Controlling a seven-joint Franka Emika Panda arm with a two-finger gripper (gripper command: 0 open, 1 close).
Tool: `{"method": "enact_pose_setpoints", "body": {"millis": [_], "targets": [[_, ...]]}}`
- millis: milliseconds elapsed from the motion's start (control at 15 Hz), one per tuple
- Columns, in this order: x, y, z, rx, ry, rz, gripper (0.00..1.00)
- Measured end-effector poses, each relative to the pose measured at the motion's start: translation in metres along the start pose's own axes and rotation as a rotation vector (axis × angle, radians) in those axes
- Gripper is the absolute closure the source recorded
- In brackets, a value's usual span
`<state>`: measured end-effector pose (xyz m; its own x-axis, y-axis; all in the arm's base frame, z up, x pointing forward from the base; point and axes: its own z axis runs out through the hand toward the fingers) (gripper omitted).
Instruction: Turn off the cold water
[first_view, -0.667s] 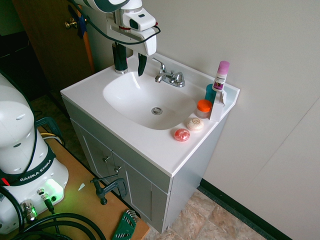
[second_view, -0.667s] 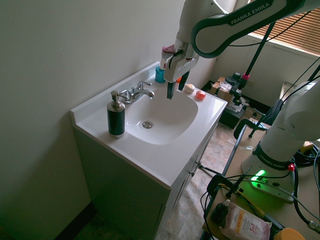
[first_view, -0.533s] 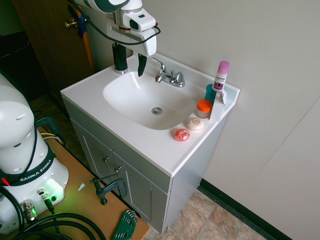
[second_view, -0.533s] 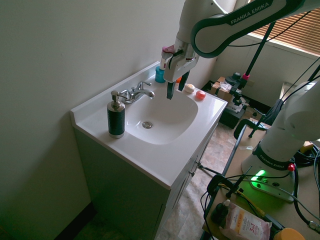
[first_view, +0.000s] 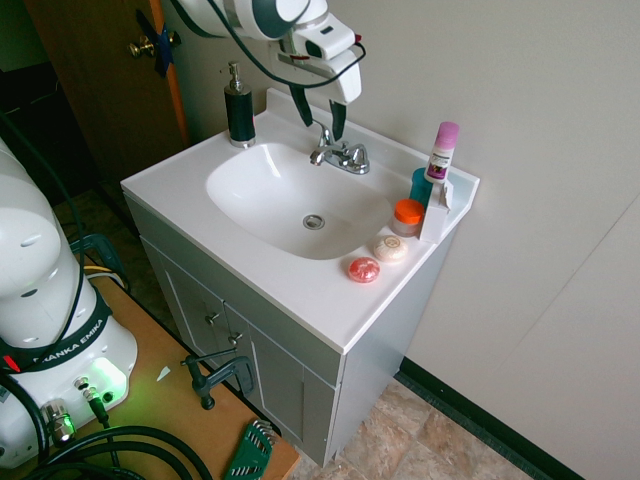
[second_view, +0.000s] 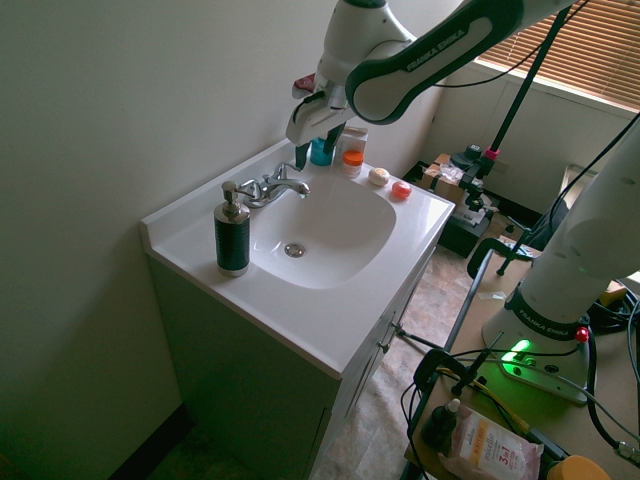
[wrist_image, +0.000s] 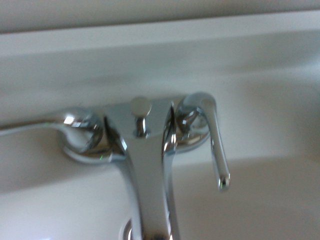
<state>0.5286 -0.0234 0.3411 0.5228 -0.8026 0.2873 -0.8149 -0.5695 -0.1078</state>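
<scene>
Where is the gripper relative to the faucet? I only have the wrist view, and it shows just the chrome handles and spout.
Observer: The gripper hangs just above the faucet, over the middle, by the spout.
Operator: Are the fingers open or shut?
Observer: Open and pointing down. I cannot tell whether they touch a handle.
Operator: Is water running?
Observer: Neither exterior view shows a stream falling into the sink.
</scene>
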Motion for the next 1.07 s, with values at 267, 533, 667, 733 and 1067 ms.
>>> {"method": "enact_pose_setpoints", "body": {"millis": [267, 533, 667, 733, 1067], "targets": [[0.023, -0.005, 0.05, -0.038, 0.037, 0.008, 0.0], [0.038, 0.01, 0.086, -0.066, 0.058, 0.014, 0.0], [0.046, 0.017, 0.094, -0.075, 0.072, 0.024, 0.0], [0.054, 0.02, 0.093, -0.075, 0.081, 0.035, 0.0], [0.078, -0.002, 0.088, -0.056, 0.127, 0.031, 0.0]]}}
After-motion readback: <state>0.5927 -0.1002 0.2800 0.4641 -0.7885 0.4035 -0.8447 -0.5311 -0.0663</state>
